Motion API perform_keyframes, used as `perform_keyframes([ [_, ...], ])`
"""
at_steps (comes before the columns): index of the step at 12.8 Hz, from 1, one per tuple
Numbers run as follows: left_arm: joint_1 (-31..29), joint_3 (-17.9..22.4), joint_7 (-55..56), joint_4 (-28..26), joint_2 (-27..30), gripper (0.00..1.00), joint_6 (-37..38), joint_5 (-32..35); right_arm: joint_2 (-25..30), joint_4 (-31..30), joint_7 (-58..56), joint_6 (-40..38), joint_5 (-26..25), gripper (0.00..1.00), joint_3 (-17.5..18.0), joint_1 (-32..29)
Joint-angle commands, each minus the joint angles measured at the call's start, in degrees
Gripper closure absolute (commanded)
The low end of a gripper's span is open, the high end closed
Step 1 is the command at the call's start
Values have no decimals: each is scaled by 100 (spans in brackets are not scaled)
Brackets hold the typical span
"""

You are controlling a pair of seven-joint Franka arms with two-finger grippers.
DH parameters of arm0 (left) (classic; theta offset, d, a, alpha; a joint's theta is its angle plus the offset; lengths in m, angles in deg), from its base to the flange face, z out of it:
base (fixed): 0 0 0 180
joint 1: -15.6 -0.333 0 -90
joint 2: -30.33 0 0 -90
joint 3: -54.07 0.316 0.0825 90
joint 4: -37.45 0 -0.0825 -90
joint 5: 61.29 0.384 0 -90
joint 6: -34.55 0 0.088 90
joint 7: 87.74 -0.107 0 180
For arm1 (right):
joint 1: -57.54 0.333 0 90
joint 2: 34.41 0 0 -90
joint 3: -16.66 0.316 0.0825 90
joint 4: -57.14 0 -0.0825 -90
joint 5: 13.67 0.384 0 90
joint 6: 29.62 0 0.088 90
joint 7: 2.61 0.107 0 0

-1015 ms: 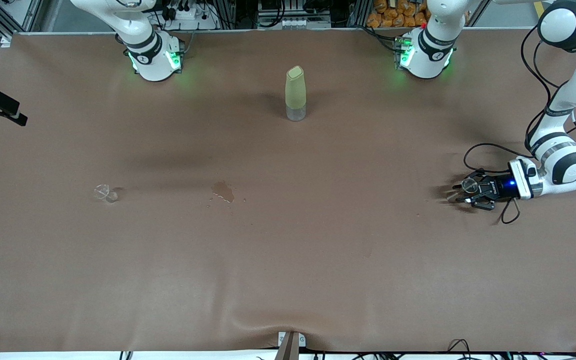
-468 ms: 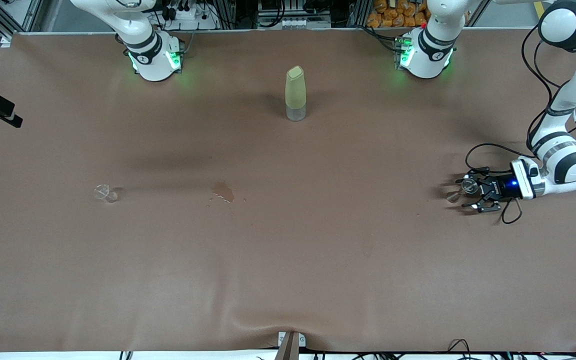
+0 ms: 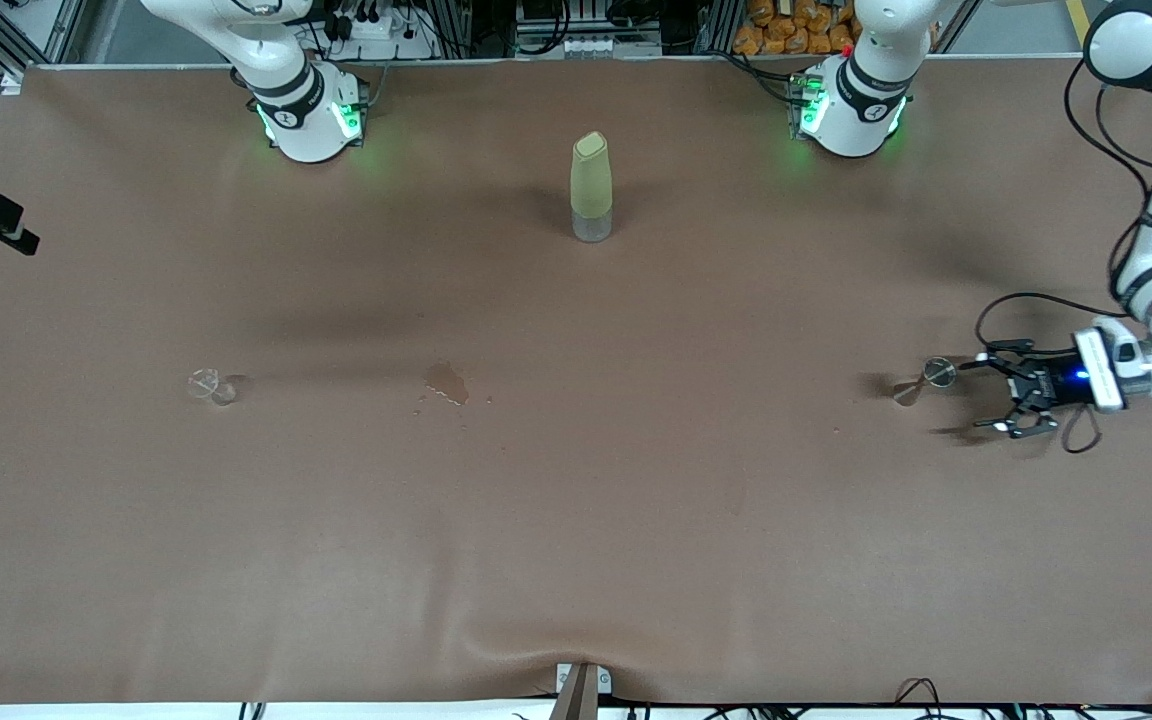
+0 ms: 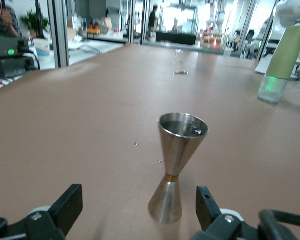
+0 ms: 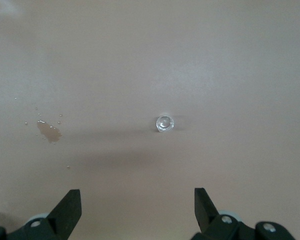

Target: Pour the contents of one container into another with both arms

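The silver jigger [image 3: 926, 380] stands upright on the brown table [image 3: 636, 520] toward the left arm's end, with liquid in its upper bowl [image 4: 183, 127]. My left gripper [image 3: 988, 392] is low beside it, drawn back toward the table's end, open, and apart from it. In the left wrist view the jigger stands just ahead of the spread gripper [image 4: 138, 205]. The tiny clear cup [image 3: 208, 385] stands alone toward the right arm's end. My right gripper [image 5: 137, 200] hangs open high over the table, looking down on the cup [image 5: 164, 123], holding nothing.
A tall olive-green bottle [image 3: 591, 188] with a clear base stands near the arms' bases, mid-table. A small brown spill [image 3: 447, 382] with droplets lies between the cup and the jigger, closer to the cup.
My left gripper opened, let go of the jigger and drew back toward the left arm's end of the table. The jigger stays standing where it was.
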Motion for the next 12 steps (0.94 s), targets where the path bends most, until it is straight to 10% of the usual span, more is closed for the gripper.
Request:
perform_keyframes([
  [1,-5,17,941,423,495,0,53,542,-79,207,-37,-93,-77,0,6,-25],
  [12,811,-45,6354,1611,2288,0,-131,2677,-70,225,-45,-67,-77,0,14,-16],
])
